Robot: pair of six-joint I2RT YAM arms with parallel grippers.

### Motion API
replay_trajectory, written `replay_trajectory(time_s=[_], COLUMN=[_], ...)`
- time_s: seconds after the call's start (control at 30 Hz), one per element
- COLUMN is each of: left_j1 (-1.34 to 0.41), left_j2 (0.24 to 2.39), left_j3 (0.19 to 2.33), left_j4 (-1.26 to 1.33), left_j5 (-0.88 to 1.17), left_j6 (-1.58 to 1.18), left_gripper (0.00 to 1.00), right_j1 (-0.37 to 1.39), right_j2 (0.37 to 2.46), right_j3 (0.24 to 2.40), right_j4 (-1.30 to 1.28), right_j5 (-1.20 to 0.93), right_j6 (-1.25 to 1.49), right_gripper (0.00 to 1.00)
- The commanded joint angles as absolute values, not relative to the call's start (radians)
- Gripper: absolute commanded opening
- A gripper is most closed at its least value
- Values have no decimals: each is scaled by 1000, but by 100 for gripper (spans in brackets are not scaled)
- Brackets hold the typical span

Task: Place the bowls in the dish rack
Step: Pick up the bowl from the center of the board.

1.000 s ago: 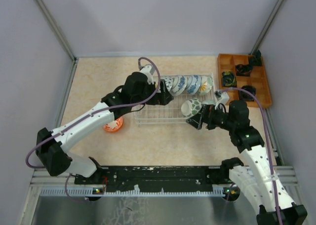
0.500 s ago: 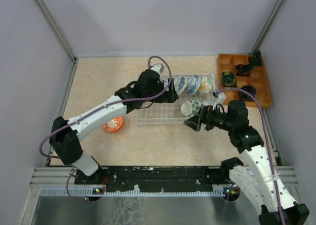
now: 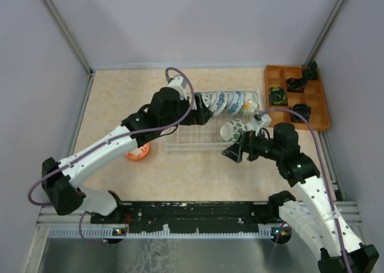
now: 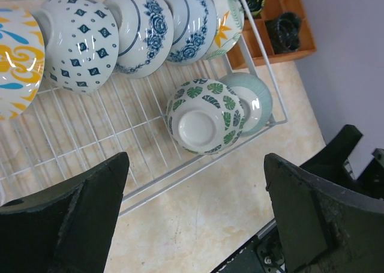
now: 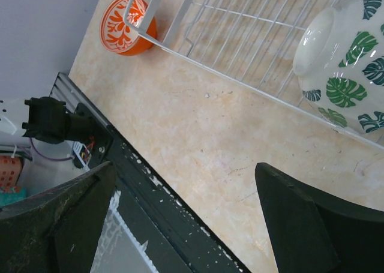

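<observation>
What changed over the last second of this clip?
The left gripper pushed farther right over the dish rack, then drew back left to about where it began. The right gripper eased back from the green-leaf bowl toward the near side. Both are open and empty. The racked bowls and the orange bowl on the table stayed put.

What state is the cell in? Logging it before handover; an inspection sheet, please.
Surface: beige table, no spills seen.
Job's things: dish rack holds a row of bowls, plus a green-leaf bowl and pale green bowl at its right end; orange bowl on the table outside it.
Clutter: orange tray with black items.
Grippers: left gripper open, empty, over the rack; right gripper open, empty, beside the rack.
Cables: purple cable loops above the left arm; second purple cable along the right arm.
Surroundings: plain walls; black rail at near edge.
</observation>
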State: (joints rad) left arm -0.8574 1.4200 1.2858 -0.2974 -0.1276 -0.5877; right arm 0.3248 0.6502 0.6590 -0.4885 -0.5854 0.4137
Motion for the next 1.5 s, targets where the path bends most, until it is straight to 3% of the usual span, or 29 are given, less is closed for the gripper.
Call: replay_trajectory(time_s=[0.0,1.1,1.47], left_j1=[-868,-872,-872], left_j2=[1346,1187,1240], left_j3=[1252,1196,1217], left_j4=[-267,-333,-377], left_j5=[-163,-193,-236], left_j6=[-599,-604,-659], left_gripper=[100,100,100], right_j1=[332,333,348], right_j2=[644,658,634], right_j3=[685,682,666], right_j4=[-482,-429,-412], right_j5=[-576,-636,-677], right_j6=[397,420,434], right_gripper=[99,99,99])
